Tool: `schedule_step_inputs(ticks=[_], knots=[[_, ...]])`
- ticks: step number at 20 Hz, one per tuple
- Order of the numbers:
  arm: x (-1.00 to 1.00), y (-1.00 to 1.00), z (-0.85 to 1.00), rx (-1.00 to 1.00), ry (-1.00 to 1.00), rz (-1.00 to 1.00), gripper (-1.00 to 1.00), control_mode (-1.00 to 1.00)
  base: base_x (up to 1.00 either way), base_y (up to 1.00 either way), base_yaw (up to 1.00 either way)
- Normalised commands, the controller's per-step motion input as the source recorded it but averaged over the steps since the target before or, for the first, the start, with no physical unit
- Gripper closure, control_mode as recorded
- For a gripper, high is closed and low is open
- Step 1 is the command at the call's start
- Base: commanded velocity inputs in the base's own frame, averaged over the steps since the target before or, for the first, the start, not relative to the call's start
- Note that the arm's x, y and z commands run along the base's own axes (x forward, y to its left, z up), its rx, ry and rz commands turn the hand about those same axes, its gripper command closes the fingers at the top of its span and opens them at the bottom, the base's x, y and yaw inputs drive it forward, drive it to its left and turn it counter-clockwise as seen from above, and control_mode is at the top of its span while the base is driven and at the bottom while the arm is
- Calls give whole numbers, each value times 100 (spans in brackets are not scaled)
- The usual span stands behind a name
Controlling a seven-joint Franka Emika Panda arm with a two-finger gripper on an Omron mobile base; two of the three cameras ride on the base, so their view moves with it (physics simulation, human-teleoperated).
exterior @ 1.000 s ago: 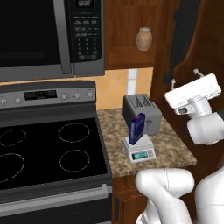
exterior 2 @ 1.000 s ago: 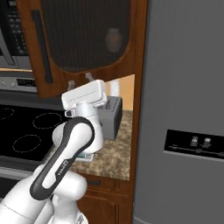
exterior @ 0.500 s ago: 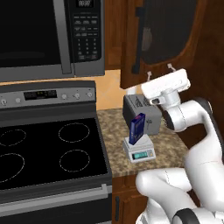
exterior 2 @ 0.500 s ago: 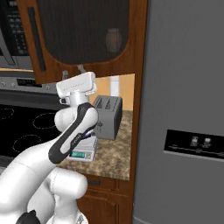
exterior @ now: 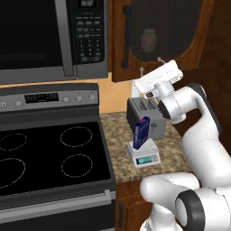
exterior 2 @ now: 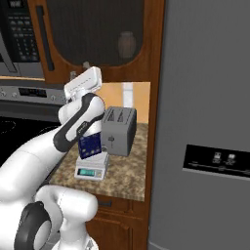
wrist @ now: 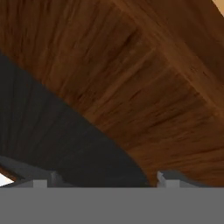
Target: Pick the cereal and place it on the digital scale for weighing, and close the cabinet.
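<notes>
On the granite table (exterior: 118, 135), right of the stove (exterior: 49, 153), the cereal (exterior: 141, 132) is seen standing upright on the digital scale (exterior: 143, 156), with the teal display facing front. Just behind, at about 1 o'clock from the box, the grey toaster (exterior: 145, 111) is parked. Up at 12 o'clock the cabinet (exterior 2: 93, 34) is found with its arched glass door looking pretty much shut, the dark bar handle (exterior 2: 45, 38) on its left edge and a tan jar (exterior 2: 126, 45) visible behind the glass. The fingers (wrist: 48, 178) are held right up against the door's wood and dark glass, spread apart with nothing between them. The microwave (exterior: 49, 38) sits at 10 o'clock.
</notes>
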Motion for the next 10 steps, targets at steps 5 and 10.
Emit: schedule_step_inputs(ticks=[5, 10], knots=[[74, 31, 0, -21, 3, -22, -100, -100, 0, 0, 0], [77, 16, 0, -12, 0, -25, -100, -100, 0, 0, 0]])
